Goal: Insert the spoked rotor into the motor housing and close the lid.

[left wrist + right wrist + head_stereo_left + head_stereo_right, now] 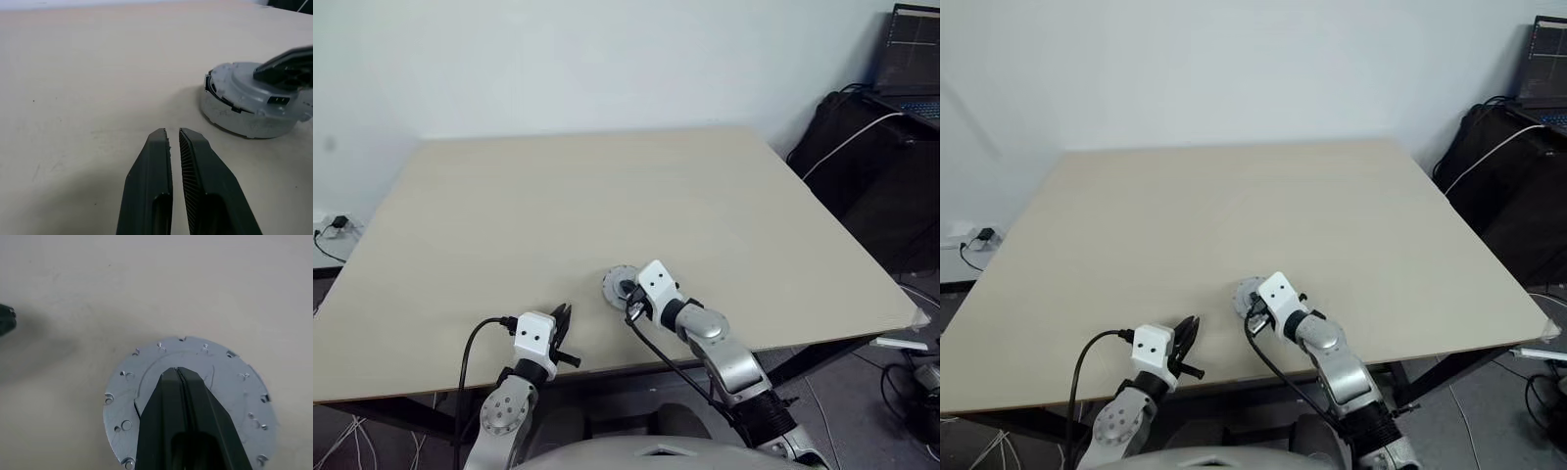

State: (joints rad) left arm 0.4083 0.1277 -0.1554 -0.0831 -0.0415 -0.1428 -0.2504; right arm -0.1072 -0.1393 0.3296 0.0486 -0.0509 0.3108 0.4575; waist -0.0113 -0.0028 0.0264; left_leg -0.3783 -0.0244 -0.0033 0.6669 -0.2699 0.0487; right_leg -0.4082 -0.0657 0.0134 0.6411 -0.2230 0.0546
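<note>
Left eye view: your right arm reaches forward and toward the left over the near part of the table [607, 196], its wrist bent downward. The right gripper [628, 291] sits over a round silver-grey disc, the lid [612, 284], which lies flat on the tabletop close to the near edge, roughly at the middle of that edge. Your left arm rises at the near edge, to the left of the disc and apart from it; the left gripper [565, 315] points forward over the table surface.

Right eye view: you see the same layout. The lid [1244, 291] peeks out from under the white wrist housing of the right arm; the left gripper [1187, 329] lies near it, not touching.

Left wrist view: the left gripper's two ribbed black fingers [151, 181] stand nearly together, a thin slit between them, holding nothing. The lid [244, 105] appears as a low grey drum with a stepped top, the right gripper's dark tip lying over its upper face.

Right wrist view: the right gripper [177, 374] is pressed closed, finger against finger, its tip over the middle of the lid [146, 382]. You cannot tell whether the tip touches the face. That face is flat grey metal with small holes around the rim and a raised central zone.
</note>
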